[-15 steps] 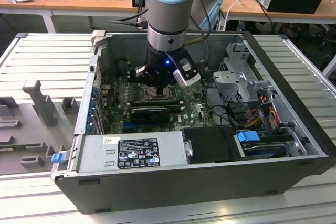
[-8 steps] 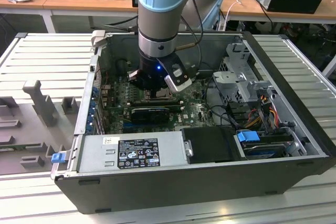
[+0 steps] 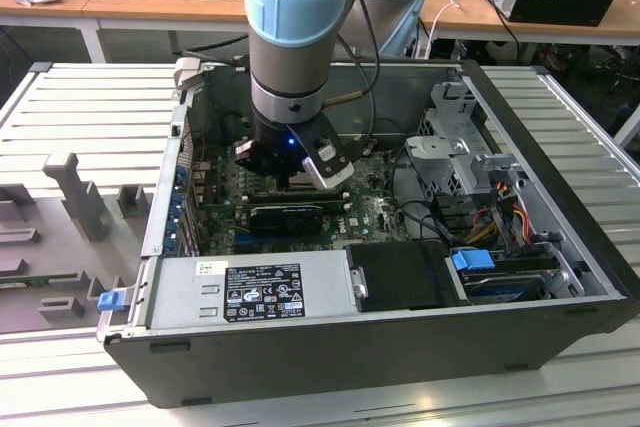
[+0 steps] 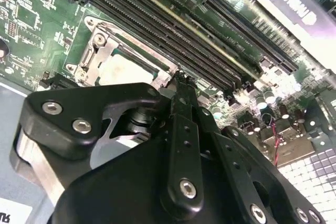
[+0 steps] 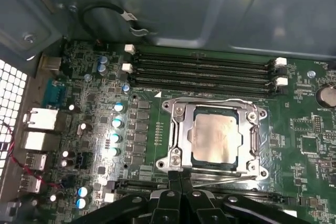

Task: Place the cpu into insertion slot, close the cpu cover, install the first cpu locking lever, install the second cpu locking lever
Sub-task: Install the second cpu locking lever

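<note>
The cpu sits in the insertion slot under the closed cpu cover — beside the memory slots; my gripper, fingers pressed together, hangs at the cover's edge

Pincer covers insertion slot edge; cpu half hidden.

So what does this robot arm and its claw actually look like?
The arm is a thick silver-grey tube capped with pale blue plastic at its joints, with a small blue light lower down. The gripper is matte black metal, built from flat linked bars joined by silver screws.
</note>
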Robot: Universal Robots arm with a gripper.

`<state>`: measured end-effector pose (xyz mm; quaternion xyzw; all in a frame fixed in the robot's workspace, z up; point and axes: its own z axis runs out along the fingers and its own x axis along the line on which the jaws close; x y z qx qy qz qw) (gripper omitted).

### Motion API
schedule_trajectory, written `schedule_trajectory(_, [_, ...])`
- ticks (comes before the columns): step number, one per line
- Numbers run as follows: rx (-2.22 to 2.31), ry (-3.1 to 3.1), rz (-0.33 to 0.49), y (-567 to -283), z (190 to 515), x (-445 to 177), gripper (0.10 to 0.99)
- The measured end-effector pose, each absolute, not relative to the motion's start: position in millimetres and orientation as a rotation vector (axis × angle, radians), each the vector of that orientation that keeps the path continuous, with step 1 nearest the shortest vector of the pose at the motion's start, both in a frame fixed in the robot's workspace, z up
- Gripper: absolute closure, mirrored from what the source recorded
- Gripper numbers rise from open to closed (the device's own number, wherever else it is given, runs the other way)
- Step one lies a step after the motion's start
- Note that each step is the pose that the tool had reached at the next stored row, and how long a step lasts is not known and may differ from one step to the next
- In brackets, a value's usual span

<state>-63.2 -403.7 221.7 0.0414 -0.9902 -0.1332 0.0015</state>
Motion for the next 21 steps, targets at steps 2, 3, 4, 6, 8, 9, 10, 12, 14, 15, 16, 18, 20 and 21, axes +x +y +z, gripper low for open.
schedule_trajectory(2, [0.130,-3.105,-0.440,-407.7,221.3,-63.5,0.980])
schedule_trajectory(3, [0.130,-3.103,-0.460,-410.9,221.1,-64.1,0.980])
schedule_trajectory(4, [0.130,-3.101,-0.477,-413.5,219.8,-64.8,0.980])
schedule_trajectory(6, [0.130,-3.097,-0.503,-416.3,216.4,-65.0,0.980])
schedule_trajectory(8, [0.130,-3.095,-0.517,-416.7,214.6,-65.5,0.980])
schedule_trajectory(9, [0.130,-3.094,-0.529,-416.7,212.9,-65.6,0.980])
schedule_trajectory(10, [0.130,-3.093,-0.538,-416.7,210.9,-65.8,0.980])
schedule_trajectory(12, [0.130,-3.092,-0.542,-416.8,207.2,-66.2,0.980])
schedule_trajectory(14, [0.130,-3.091,-0.550,-416.8,201.2,-67.0,0.980])
schedule_trajectory(15, [0.130,-3.089,-0.558,-416.8,198.4,-68.3,0.980])
schedule_trajectory(16, [0.130,-3.085,-0.585,-416.8,196.4,-71.4,0.980])
schedule_trajectory(18, [0.130,-3.083,-0.598,-416.7,193.7,-73.7,0.980])
schedule_trajectory(20, [0.130,-3.082,-0.604,-416.6,192.3,-75.1,0.980])
schedule_trajectory(21, [0.130,-3.082,-0.607,-416.4,191.8,-75.4,0.980])
